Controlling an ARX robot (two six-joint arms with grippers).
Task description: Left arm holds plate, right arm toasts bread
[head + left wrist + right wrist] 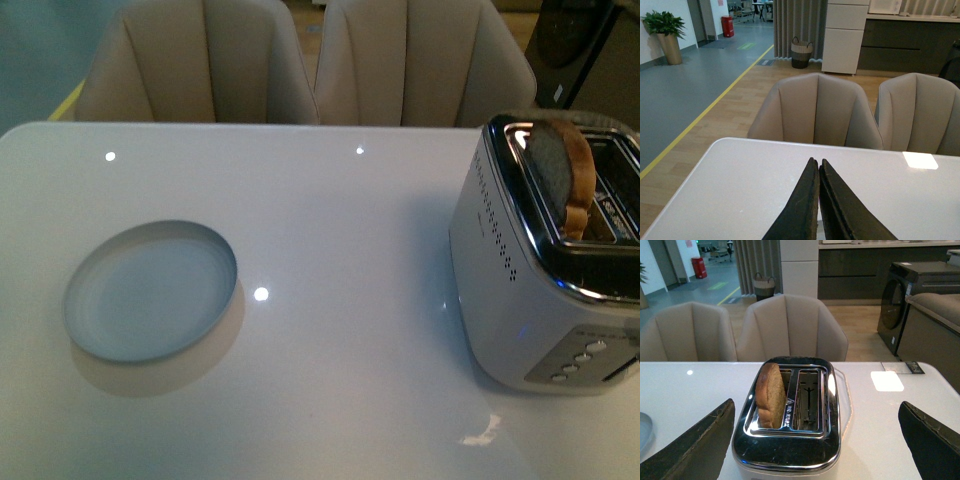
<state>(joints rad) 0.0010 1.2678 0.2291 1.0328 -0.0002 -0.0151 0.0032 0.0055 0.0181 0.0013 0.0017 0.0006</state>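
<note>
The pale grey-blue plate (pixel 150 292) lies empty on the left of the white table, and neither arm shows in the front view. A slice of brown bread (pixel 562 172) stands upright, sticking out of one slot of the silver toaster (pixel 520 300) at the right. In the right wrist view my right gripper (pixel 815 405) is open and wide apart, held above and in front of the toaster (pixel 790 452), with the bread (pixel 771 395) in the slot nearer the plate. My left gripper (pixel 817 161) is shut with nothing between its fingers, hovering over bare tabletop; the plate is barely in that view.
Two beige chairs (pixel 300 60) stand behind the table's far edge. The toaster's second slot (pixel 809 402) is empty. Its buttons (pixel 580 360) face the table's front edge. A strip of the plate's rim (pixel 643 432) shows at the right wrist view's border.
</note>
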